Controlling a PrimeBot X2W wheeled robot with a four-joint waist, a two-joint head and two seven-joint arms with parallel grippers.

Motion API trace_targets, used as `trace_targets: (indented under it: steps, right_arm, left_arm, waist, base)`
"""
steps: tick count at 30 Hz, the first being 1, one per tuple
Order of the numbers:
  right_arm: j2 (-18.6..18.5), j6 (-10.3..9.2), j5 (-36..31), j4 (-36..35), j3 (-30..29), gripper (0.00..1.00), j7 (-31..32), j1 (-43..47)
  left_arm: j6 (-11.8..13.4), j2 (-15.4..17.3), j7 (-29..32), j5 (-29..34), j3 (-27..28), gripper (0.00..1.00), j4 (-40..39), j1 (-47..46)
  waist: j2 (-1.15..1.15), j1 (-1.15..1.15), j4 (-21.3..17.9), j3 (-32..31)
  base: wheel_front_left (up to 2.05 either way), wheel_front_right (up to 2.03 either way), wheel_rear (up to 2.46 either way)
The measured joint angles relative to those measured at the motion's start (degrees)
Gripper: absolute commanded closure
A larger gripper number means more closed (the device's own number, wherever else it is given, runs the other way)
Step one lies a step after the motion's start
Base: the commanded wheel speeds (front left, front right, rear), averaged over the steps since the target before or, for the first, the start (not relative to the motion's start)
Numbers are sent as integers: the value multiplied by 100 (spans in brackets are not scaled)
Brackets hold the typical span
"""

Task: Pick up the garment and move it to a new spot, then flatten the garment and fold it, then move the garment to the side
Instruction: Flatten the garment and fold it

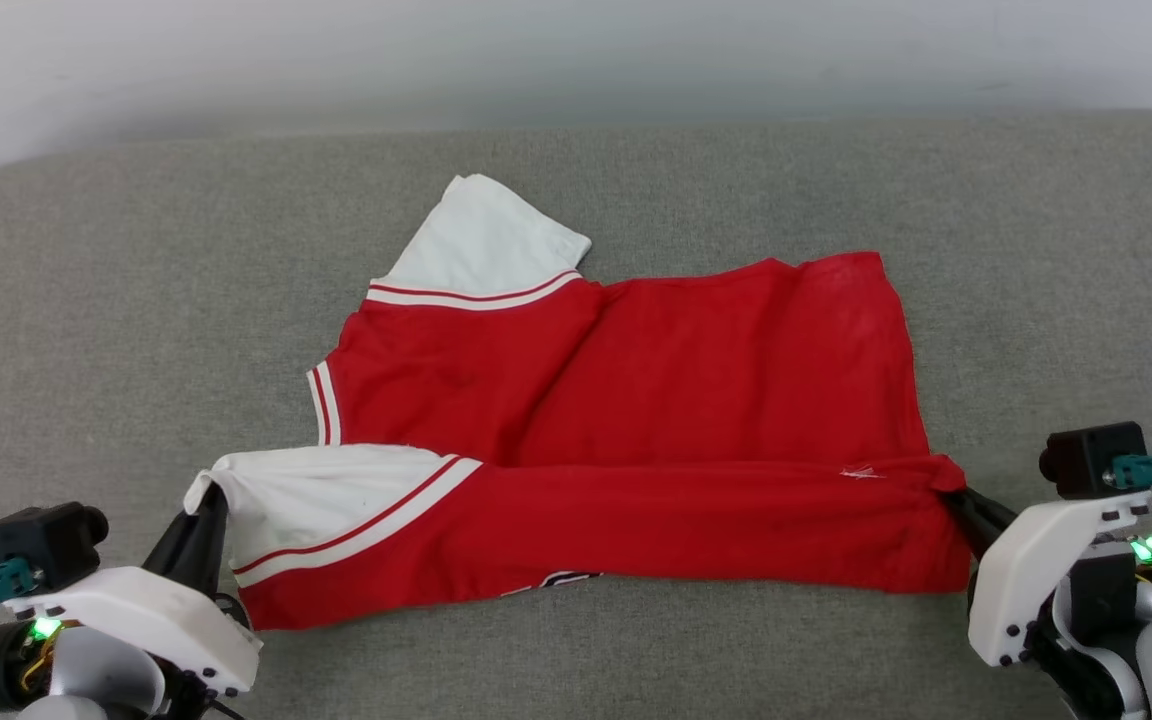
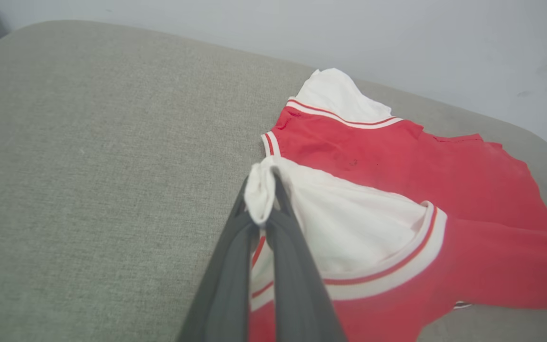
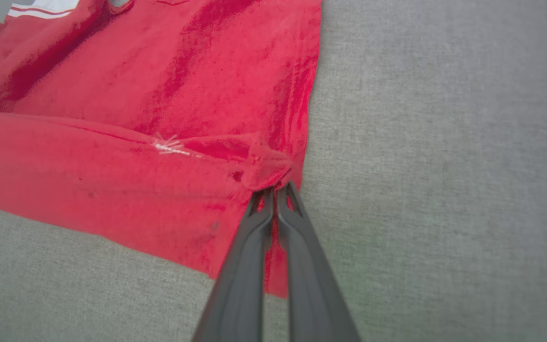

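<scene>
We see the garment [image 1: 636, 400] lying on the grey cushion [image 1: 86, 300], its near long edge doubled over towards the middle. Our left gripper [image 1: 214, 497] has its jaws pinched on the tip of the near white sleeve [image 2: 349, 223], and our right gripper [image 1: 951, 490] pinches the red hem corner [image 3: 266, 166]

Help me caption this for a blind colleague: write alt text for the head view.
A red garment with white sleeves lies on a grey fabric surface, its near edge folded over. The left gripper, shut, pinches the near white sleeve at lower left; the right gripper, shut, pinches the red hem corner at lower right.
</scene>
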Motion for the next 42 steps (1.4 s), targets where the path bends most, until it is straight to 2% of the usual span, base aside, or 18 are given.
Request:
trace_targets:
  steps: [13, 14, 15, 16, 17, 18, 19, 23, 29, 33, 38, 42]
  right_arm:
    - [-144, 2, 197, 1396, 579, 100, -383, -736]
    - [-134, 3, 223, 1461, 587, 71, -460, -759]
    - [-133, 2, 226, 1505, 613, 49, -554, -770]
    - [-132, 2, 234, 1556, 631, 0, -664, -781]
    - [-131, 2, 237, 1595, 647, 0, -779, -786]
    - [-127, 2, 237, 1633, 666, 0, -896, -783]
    - [-118, 0, 250, 1648, 656, 0, -1028, -781]
    - [-87, -3, 264, 1511, 531, 0, -1657, -689]
    - [58, -2, 15, 950, 256, 0, -2485, -406]
    - [294, -3, -211, 565, -44, 0, -2646, -97]
    - [572, -3, -515, 3, -115, 0, -2626, 291]
    - [710, -2, -570, -343, -112, 0, -2558, 591]
  left_arm:
    - [-538, -298, 369, -111, -591, 100, 1435, -682]
    - [-561, -336, 369, -130, -608, 100, 1534, -724]
    - [-594, -379, 369, -151, -635, 78, 1597, -752]
    - [-601, -419, 369, -165, -648, 53, 1667, -763]
    - [-605, -445, 356, -170, -654, 53, 1724, -770]
    - [-621, -463, 344, -185, -660, 14, 1772, -773]
    - [-625, -481, 331, -208, -655, 0, 1816, -777]
    - [-624, -466, 291, -209, -638, 0, 1852, -774]
    - [-470, -125, 476, -205, -515, 0, 1564, -619]
    - [-371, 207, 978, -240, -523, 0, 1258, -550]
    - [-191, 654, 1820, -479, -491, 0, 789, -355]
    - [-26, 864, 2476, -817, -468, 0, 419, -59]
  waist:
    - [0, 0, -62, 451]
    - [0, 0, -68, 450]
    - [0, 0, -70, 439]
    - [0, 0, -72, 421]
    - [0, 0, -74, 399]
    - [0, 0, -76, 370]
    - [0, 0, -76, 334]
    - [0, 0, -60, 160]
    - [0, 0, -82, -167]
    - [0, 0, -105, -371]
    - [0, -1, -197, -540]
    - [0, -1, -323, -589]
  base:
    - [0, 0, 0]
    - [0, 0, 0]
    - [0, 0, 0]
    - [0, 0, 0]
    - [0, 0, 0]
    - [0, 0, 0]
    - [0, 0, 0]
    - [0, 0, 0]
    - [0, 0, 0]
    - [0, 0, 0]
    - [0, 0, 0]
    - [0, 0, 0]
